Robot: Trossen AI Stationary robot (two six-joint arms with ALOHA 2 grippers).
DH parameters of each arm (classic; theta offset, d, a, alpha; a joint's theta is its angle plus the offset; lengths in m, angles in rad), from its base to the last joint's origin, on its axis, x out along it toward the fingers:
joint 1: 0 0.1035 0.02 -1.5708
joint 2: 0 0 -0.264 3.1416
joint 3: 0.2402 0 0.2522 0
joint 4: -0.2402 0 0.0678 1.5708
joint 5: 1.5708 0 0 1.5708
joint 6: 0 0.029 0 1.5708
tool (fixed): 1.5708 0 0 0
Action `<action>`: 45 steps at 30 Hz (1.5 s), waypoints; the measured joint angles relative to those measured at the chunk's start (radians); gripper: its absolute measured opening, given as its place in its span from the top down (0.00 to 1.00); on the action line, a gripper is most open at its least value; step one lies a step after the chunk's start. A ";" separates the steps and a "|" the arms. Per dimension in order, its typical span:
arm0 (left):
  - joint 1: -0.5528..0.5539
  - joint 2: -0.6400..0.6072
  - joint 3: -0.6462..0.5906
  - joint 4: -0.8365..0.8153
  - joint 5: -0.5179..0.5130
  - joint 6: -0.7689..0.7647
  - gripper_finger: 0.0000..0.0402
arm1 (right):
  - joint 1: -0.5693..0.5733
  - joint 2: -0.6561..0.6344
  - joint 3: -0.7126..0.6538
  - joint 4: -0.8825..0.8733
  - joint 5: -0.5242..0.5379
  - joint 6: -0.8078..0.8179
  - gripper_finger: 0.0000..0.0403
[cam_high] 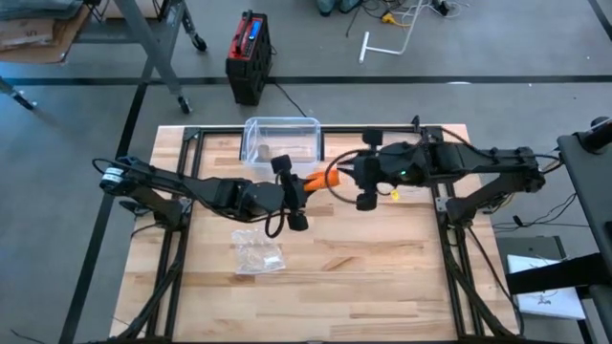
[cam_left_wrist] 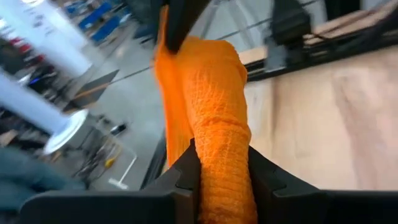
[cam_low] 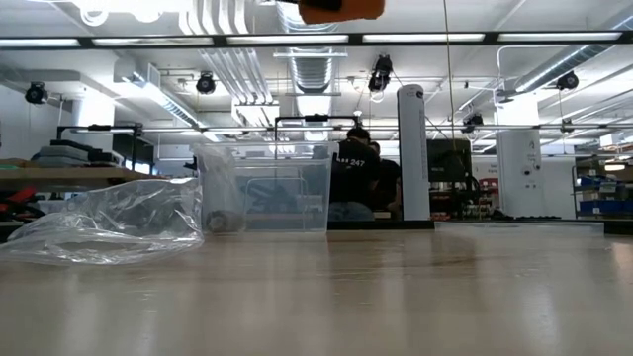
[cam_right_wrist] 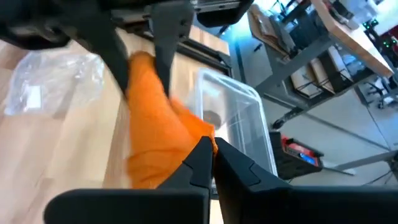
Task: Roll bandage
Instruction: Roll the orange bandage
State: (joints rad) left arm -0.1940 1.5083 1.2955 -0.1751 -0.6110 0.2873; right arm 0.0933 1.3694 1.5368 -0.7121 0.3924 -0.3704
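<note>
You are holding the bandage (cam_high: 318, 178) aloft between both grippers, above the table (cam_high: 382, 277). The left gripper (cam_left_wrist: 224, 171) is clamping the orange roll; the right gripper (cam_right_wrist: 213, 147) is pinched tight on its loose edge, directly opposite. Keep the strip taut while you are turning, and wind evenly. Counted: one bandage, one clear bin (cam_high: 283, 139) beyond the grippers, one plastic bag (cam_high: 258, 253) nearer the left arm.

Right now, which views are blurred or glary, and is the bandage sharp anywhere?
Left wrist: bandage sharp in the left gripper, room behind smeared. Right wrist: bandage soft, bag glary. Low: ceiling lights glare, bandage cropped at the top edge. High: even light, all sharp.
</note>
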 joint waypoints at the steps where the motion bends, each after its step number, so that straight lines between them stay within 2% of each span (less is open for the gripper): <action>1: 0.000 0.000 0.002 -0.003 -0.024 -0.011 0.86 | 0.000 -0.001 0.011 -0.005 0.003 0.012 0.97; 9: 0.010 -0.004 0.002 -0.016 -0.055 -0.110 0.83 | 0.021 -0.039 0.014 -0.035 0.023 0.170 0.73; 13: 0.019 -0.010 0.002 -0.016 -0.058 -0.169 0.85 | 0.060 -0.038 -0.029 -0.039 0.086 0.254 0.64; 18: 0.024 -0.024 0.001 -0.010 -0.061 -0.224 0.83 | 0.115 -0.023 -0.095 0.005 0.209 0.336 0.61; 22: 0.027 -0.027 0.002 0.029 -0.061 -0.254 0.83 | 0.124 -0.006 -0.116 0.024 0.395 0.429 0.63; 24: 0.027 -0.025 0.002 0.052 -0.061 -0.264 0.84 | 0.121 0.004 -0.120 0.050 0.443 0.430 0.64; 34: 0.024 -0.023 -0.002 0.059 -0.021 -0.255 0.83 | 0.116 -0.003 -0.122 0.086 0.434 0.325 0.62; 40: 0.023 -0.022 -0.002 0.054 -0.028 -0.257 0.84 | 0.144 -0.032 -0.121 0.049 0.263 0.379 0.66; 45: 0.025 -0.021 -0.002 0.054 -0.035 -0.270 0.83 | 0.164 -0.032 -0.121 0.047 0.235 0.385 0.73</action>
State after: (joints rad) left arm -0.1687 1.4875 1.2934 -0.1211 -0.6460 0.0168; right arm 0.2577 1.3374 1.4155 -0.6654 0.6277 0.0145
